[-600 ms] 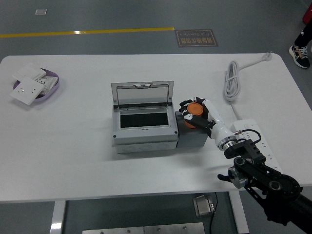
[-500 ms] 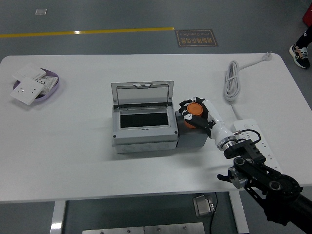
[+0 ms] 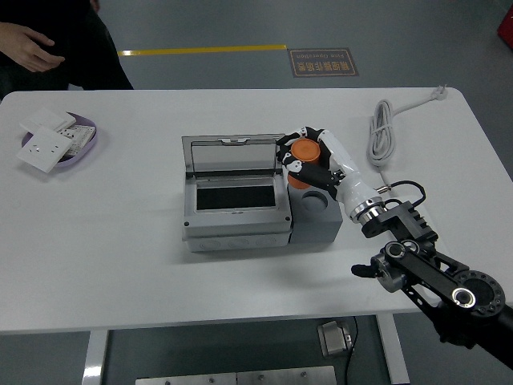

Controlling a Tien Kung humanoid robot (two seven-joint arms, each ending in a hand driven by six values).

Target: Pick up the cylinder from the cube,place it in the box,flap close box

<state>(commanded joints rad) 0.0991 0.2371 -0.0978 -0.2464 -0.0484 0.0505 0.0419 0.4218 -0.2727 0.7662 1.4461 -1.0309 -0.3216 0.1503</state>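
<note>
An orange cylinder [image 3: 304, 151] is held in the curled fingers [image 3: 293, 166] of the right hand [image 3: 314, 160], a little right of the middle of the frame. The cylinder is round with a flat top, and it looks smooth. It is lifted above a grey cube [image 3: 317, 217], and a round hole can be seen in the cube's top. The cube is touching the right side of a grey box [image 3: 235, 205]. The box is square-cornered, and its clear flap [image 3: 232, 153] is stood up at the back, so a dark space is shown inside. The hand is white with black fingertips, and a black jointed arm [image 3: 437, 281] is stretched in from the lower right corner.

A smooth white table [image 3: 120, 265] is under it all. A round purple dish [image 3: 76, 143] with flat white plates [image 3: 44, 150] is seen at the upper left. A coiled white cable [image 3: 383, 132] is laid at the upper right. A person's hand [image 3: 32, 50] is seen in the top left corner, beyond the table.
</note>
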